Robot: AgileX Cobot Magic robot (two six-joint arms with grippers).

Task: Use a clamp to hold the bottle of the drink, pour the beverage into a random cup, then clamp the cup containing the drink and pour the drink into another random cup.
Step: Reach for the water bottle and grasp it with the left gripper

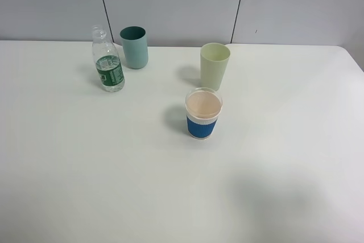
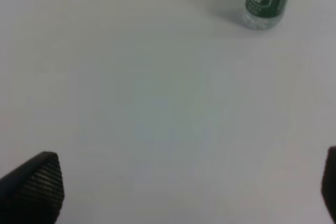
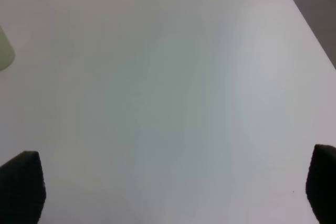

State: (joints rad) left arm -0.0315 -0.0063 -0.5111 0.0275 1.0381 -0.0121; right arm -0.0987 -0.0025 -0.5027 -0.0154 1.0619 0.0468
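1. The bottle of the drink [image 1: 108, 66] stands upright at about 10 o'clock on the white bench [image 1: 85, 174], its dark green label band towards the high camera.
2. A teal tumbler [image 1: 135, 48] stands upright just beside the bottle, at 2 o'clock from it, near the far edge of the bench.
3. The blue-sleeved cup [image 1: 203, 115] stands upright close to the middle of the bench, mouth up, with a cream-pink inside. Whether it holds any liquid cannot be told.
4. The pale green tumbler [image 1: 215, 65] stands upright at 1 o'clock from the blue-sleeved cup, near it but apart.
5. The blue-sleeved cup is at 4 o'clock from the bottle, well apart from it.
6. The left jaws are spread wide with nothing between them. One ribbed dark pad [image 2: 34, 190] and its partner sit at opposite edges of the left wrist view over bare bench, and the bottle's lower half is ahead, well apart.
7. The right jaws are also spread wide and grip nothing. A dark pad [image 3: 21, 187] shows over bare bench, and a sliver of the pale green tumbler just enters the right wrist view.
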